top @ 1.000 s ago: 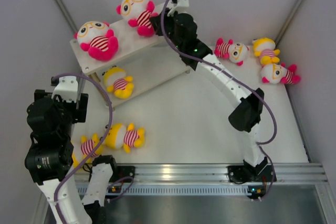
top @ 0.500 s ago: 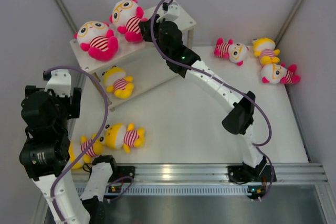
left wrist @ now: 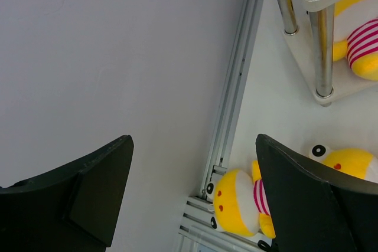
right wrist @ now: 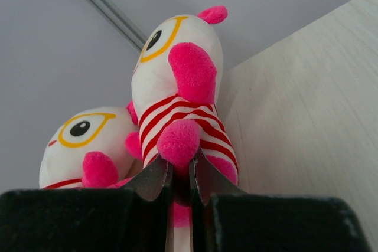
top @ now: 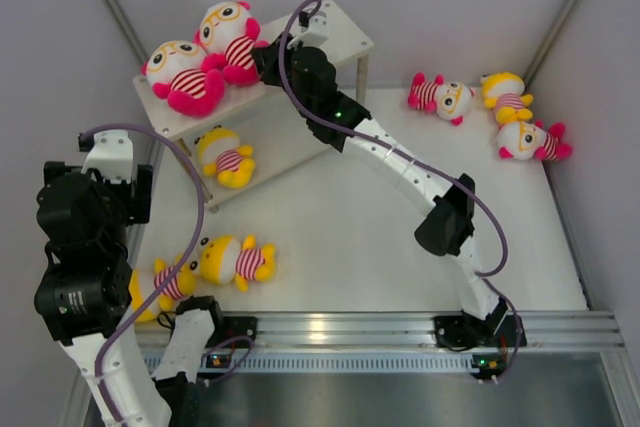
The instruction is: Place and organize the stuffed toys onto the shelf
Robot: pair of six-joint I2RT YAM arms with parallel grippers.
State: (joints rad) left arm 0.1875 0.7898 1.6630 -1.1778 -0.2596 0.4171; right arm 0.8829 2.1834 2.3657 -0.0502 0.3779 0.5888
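A: What is being shown in the top view?
B: A pink doll (top: 228, 39) is being held by the right gripper (top: 266, 55) on the upper board of the shelf (top: 335, 32), and it is touching a second pink doll (top: 182, 77). One yellow doll (top: 228, 157) is lying on the lower board. Two yellow dolls (top: 237, 259) are lying on the table (top: 330, 227) near the left arm, and three other dolls (top: 440, 97) are lying far to the right.
A: And in the left wrist view?
B: The left gripper (left wrist: 194, 146) is being held wide open and nothing is being carried. The two yellow dolls are lying below it, near a shelf leg.
A: And the right wrist view?
B: The jaws are being pressed narrowly on one foot of the pink doll. Only a soft foot is being pinched, so the doll is probably being balanced badly and may topple when it is released. If it is pushed further, the second pink doll may be shoved off the board's end
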